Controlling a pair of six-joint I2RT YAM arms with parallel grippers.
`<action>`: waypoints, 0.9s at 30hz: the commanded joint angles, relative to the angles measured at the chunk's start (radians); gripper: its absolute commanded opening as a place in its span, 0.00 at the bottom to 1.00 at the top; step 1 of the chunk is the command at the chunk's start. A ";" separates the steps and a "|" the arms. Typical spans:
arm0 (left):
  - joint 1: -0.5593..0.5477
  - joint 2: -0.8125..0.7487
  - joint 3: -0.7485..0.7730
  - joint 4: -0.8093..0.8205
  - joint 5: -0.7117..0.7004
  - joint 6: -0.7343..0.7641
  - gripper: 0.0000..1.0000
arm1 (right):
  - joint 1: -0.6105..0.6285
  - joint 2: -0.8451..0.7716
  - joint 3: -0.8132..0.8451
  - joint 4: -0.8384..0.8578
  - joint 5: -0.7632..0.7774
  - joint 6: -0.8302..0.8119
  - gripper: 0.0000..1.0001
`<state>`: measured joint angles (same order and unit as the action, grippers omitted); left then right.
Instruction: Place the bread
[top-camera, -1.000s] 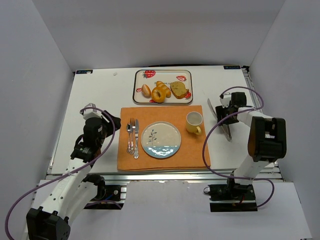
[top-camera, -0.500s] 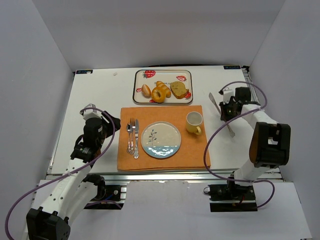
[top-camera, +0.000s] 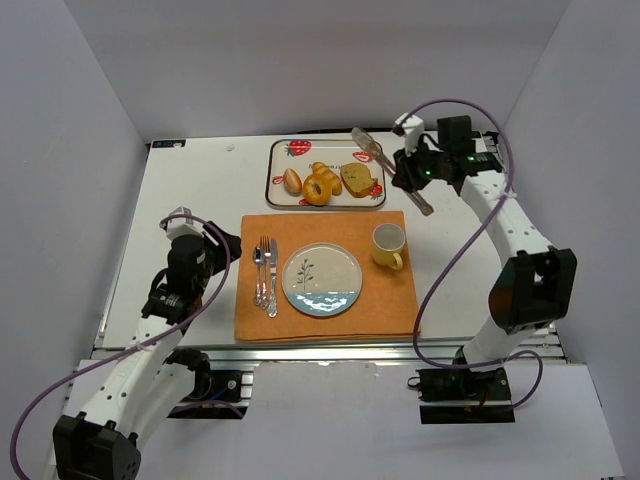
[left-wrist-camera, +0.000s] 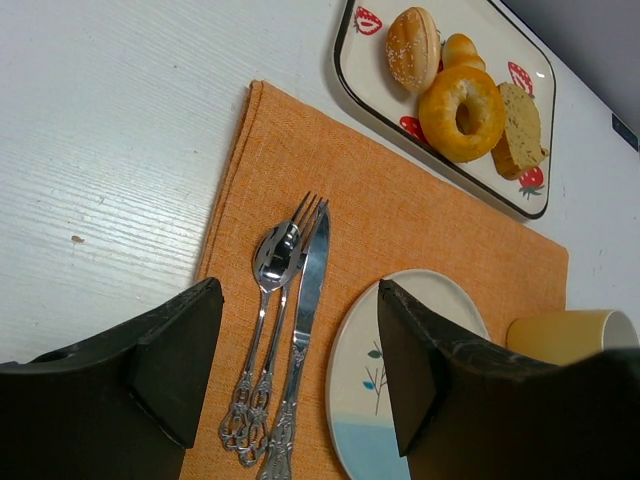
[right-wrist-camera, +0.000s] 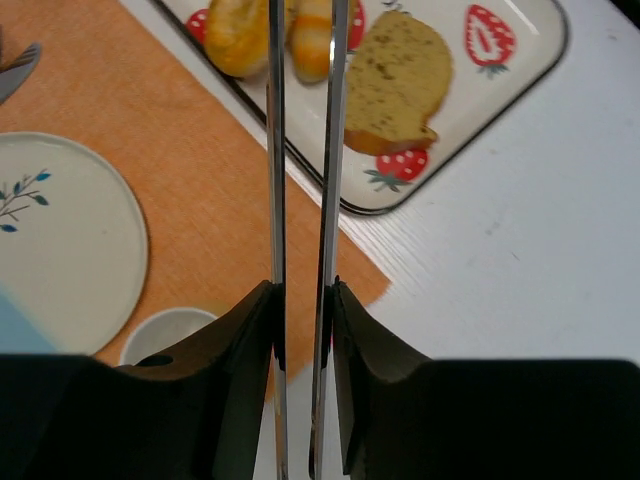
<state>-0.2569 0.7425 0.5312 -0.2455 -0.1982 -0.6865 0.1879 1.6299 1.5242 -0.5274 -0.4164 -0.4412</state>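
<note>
The bread lies on a strawberry-patterned tray (top-camera: 275, 200) at the back: a round roll (top-camera: 292, 180), a bagel (top-camera: 318, 189), a croissant behind it and a seeded slice (top-camera: 358, 180). My right gripper (top-camera: 406, 172) is shut on metal tongs (top-camera: 372, 148), held in the air over the tray's right end. In the right wrist view the two tong arms (right-wrist-camera: 276, 150) run between my fingers (right-wrist-camera: 250, 330) toward the slice (right-wrist-camera: 395, 85). My left gripper (left-wrist-camera: 300, 290) stands open and empty left of the cutlery. A plate (top-camera: 322, 280) sits on the orange placemat (top-camera: 390, 310).
A yellow cup (top-camera: 389, 244) stands on the mat right of the plate, below the tongs. Spoon, fork and knife (top-camera: 266, 275) lie left of the plate. White walls close in the table on three sides.
My right arm has lifted the tongs off the table at the right and swung them back and left, up over the tray's right end. The left arm has not moved.
</note>
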 joint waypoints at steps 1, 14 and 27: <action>0.005 -0.022 -0.008 0.029 0.006 -0.019 0.73 | 0.053 0.077 0.083 -0.054 -0.033 0.042 0.34; 0.005 -0.040 -0.013 0.022 -0.009 -0.048 0.73 | 0.145 0.260 0.266 -0.062 0.001 0.058 0.38; 0.005 -0.017 -0.007 0.029 -0.009 -0.045 0.73 | 0.197 0.354 0.297 -0.010 0.103 0.084 0.45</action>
<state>-0.2569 0.7269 0.5301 -0.2325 -0.1989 -0.7273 0.3801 1.9644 1.7638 -0.5922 -0.3542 -0.3721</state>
